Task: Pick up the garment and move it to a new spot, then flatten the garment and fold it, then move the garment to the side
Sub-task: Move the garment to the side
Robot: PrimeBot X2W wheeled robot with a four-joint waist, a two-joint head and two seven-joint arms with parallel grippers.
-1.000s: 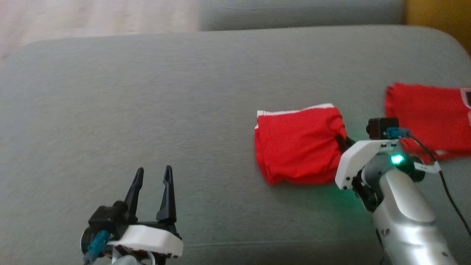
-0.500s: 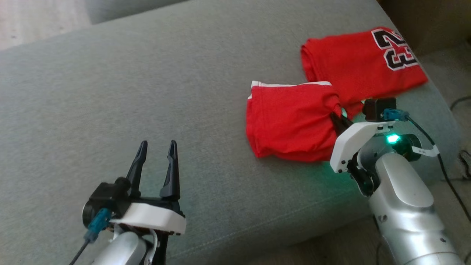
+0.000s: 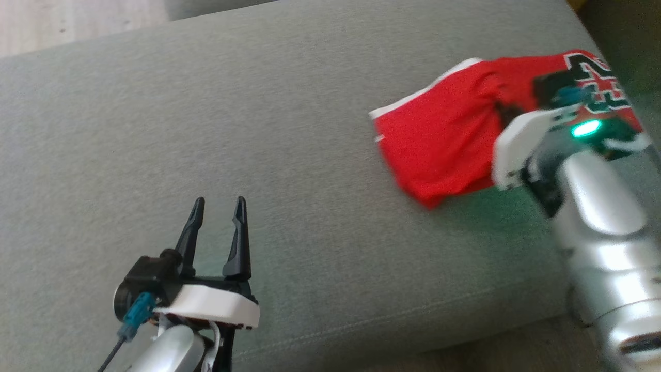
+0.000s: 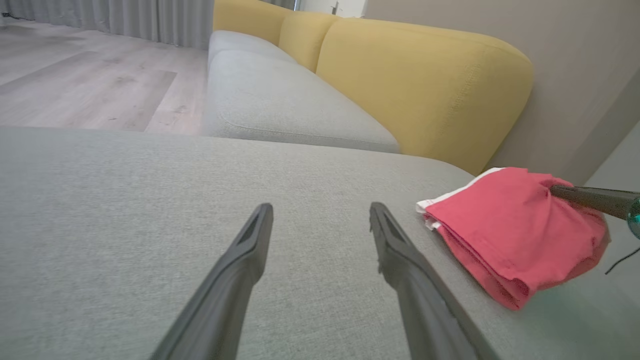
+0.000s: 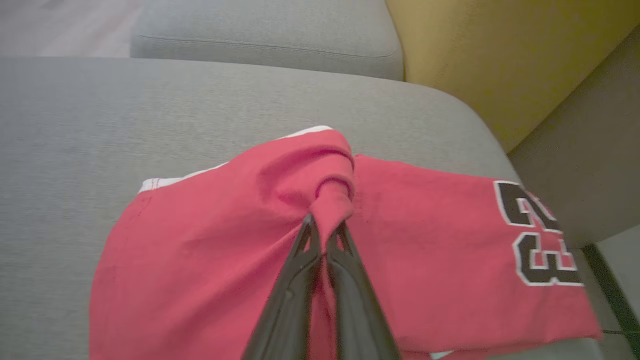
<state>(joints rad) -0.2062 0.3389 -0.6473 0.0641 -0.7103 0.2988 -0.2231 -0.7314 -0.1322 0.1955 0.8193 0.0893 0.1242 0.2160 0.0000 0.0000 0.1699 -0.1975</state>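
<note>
The right fingers (image 5: 295, 300) were closed to a narrow gap on a bunched fold at the edge of the red garment (image 5: 200, 240). The fold was gathered into a tight twist between the tips. The garment was folded in layers, with a white trim strip along its far edge, and sat toward the right end of the gray sofa cushion (image 3: 258, 103). In the left wrist view, the garment's (image 4: 505, 230) lower folded edge met the cushion while the gripped end sat higher. A red jersey (image 5: 450, 235) marked with the black number 23 (image 5: 540, 240) lay just beside the garment, and the 2 items met at the gripped fold. The left fingers (image 3: 237, 237) were spread apart and held nothing. They were positioned over bare cushion, well apart from the garment. A yellow backrest (image 4: 425, 85) and a wooden floor (image 4: 75, 85) lay beyond the cushion.
</note>
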